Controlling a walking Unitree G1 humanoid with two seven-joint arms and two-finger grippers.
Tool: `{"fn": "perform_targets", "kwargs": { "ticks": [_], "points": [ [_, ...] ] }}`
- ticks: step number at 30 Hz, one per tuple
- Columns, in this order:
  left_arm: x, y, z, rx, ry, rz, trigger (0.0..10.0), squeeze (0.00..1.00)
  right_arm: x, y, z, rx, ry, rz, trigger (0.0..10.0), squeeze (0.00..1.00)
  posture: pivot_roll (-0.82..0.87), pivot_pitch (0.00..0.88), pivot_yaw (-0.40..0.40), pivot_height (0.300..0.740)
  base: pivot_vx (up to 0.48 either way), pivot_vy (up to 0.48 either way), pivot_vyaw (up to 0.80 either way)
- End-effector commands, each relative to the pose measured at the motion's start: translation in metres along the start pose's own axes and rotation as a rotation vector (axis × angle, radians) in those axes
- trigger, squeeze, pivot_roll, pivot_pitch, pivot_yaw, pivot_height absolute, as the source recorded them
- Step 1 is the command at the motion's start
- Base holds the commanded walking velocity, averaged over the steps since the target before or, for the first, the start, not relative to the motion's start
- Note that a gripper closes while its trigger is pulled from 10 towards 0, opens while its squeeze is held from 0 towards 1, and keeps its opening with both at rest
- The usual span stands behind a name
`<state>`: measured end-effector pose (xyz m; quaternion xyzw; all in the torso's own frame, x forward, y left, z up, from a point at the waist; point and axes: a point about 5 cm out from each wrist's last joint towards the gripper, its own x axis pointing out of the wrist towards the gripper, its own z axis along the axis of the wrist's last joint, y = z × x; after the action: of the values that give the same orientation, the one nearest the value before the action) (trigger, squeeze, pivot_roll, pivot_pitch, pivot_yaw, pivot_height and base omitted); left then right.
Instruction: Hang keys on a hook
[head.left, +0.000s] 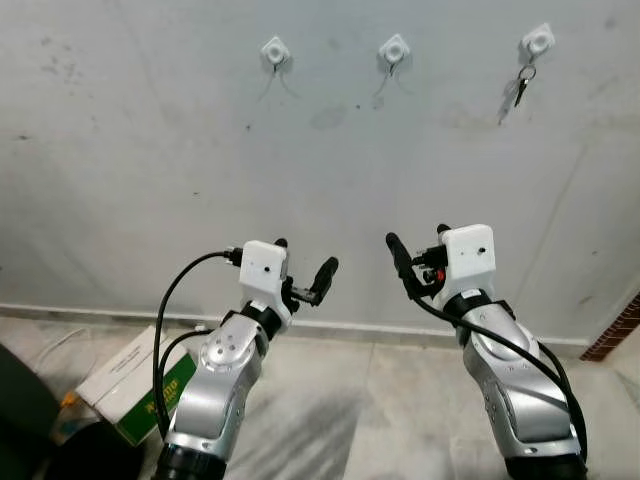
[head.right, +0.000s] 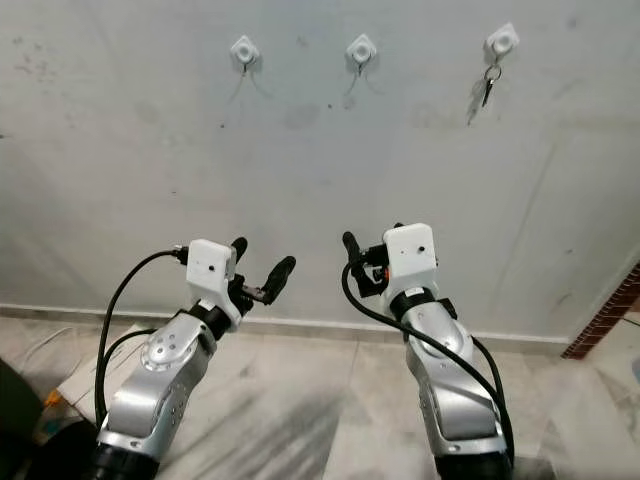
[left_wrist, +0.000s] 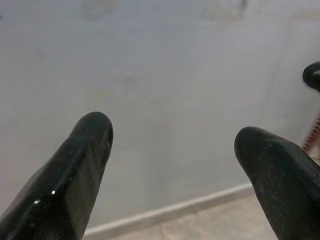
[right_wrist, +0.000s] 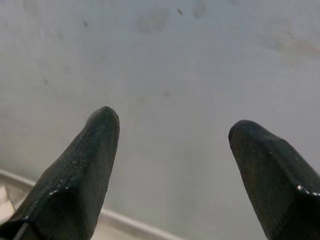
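Left eye view catches keys (head.left: 522, 83) hanging on a hook (head.left: 538, 41).

Grey scuffed wall (head.left: 320, 170) — pale tiled floor (head.left: 370, 400)

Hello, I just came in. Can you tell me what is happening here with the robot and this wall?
The robot faces a grey wall with three white hooks. A set of keys hangs on the right hook; the left hook and the middle hook hold nothing. The left gripper and the right gripper are raised below the hooks, both open and holding nothing. By the look of it, the hanging is done.
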<state>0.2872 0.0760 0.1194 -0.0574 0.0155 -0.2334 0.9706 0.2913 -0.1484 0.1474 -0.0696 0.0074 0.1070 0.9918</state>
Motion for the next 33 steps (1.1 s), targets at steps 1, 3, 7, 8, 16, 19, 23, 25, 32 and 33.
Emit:
{"fn": "perform_targets", "kwargs": {
  "ticks": [1,3,7,8,16,19,23,25,32,33],
  "points": [
    [-0.0004,0.0027,0.0016,0.017,-0.001,-0.001,10.0,0.0,0.0021,0.0009,0.005,-0.01,-0.015,-0.003,10.0,0.0,-0.08,0.0,0.096,0.74,-0.289,0.0,0.0],
    [-0.0003,0.0024,0.0017,0.015,-0.001,-0.001,10.0,0.0,0.0025,0.0002,0.0054,-0.005,-0.016,-0.005,10.0,0.0,-0.08,0.0,0.094,0.74,-0.292,0.0,0.0],
    [-0.0004,0.0019,0.0015,0.014,-0.001,-0.003,10.0,0.0,0.0028,0.0003,0.0059,-0.004,-0.017,-0.002,10.0,0.0,-0.08,0.0,0.092,0.74,-0.288,0.0,0.0],
    [-0.0006,0.0018,0.0011,0.012,-0.001,-0.003,10.0,0.0,0.0027,0.0005,0.0057,-0.004,-0.016,0.0,10.0,0.0,-0.08,0.0,0.092,0.74,-0.289,0.0,0.0],
    [-0.0003,0.0015,0.0008,0.013,0.0,-0.008,10.0,0.0,0.0027,0.0018,0.005,-0.007,-0.012,0.006,10.0,0.0,-0.08,0.0,0.091,0.74,-0.263,0.0,0.0],
    [-0.0007,0.0015,0.001,0.012,-0.001,-0.01,10.0,0.0,0.0026,0.0027,0.0048,-0.009,-0.012,0.007,10.0,0.0,-0.08,0.0,0.092,0.74,-0.167,0.0,0.0],
    [-0.0013,0.002,0.0008,0.015,-0.001,-0.009,10.0,0.0,0.0024,0.0034,0.0048,-0.012,-0.013,0.01,10.0,0.0,-0.08,0.0,0.093,0.74,0.0,0.0,0.0],
    [-0.0014,0.0024,0.0002,0.015,0.004,-0.008,10.0,0.0,0.0025,0.0036,0.0053,-0.019,-0.016,0.011,10.0,0.0,-0.08,0.0,0.094,0.74,0.0,0.0,0.0],
    [-0.0009,0.0075,-0.0005,-0.009,0.011,0.021,10.0,0.0,0.0029,0.0048,0.0053,-0.011,-0.015,0.013,10.0,0.0,-0.08,0.0,0.098,0.74,0.0,0.0,0.0],
    [-0.0003,0.0078,0.0001,-0.009,0.01,0.019,10.0,0.0,0.003,0.0054,0.0046,-0.009,-0.009,0.014,10.0,0.0,-0.08,0.0,0.099,0.74,0.0,0.0,0.0]
  ]
}}
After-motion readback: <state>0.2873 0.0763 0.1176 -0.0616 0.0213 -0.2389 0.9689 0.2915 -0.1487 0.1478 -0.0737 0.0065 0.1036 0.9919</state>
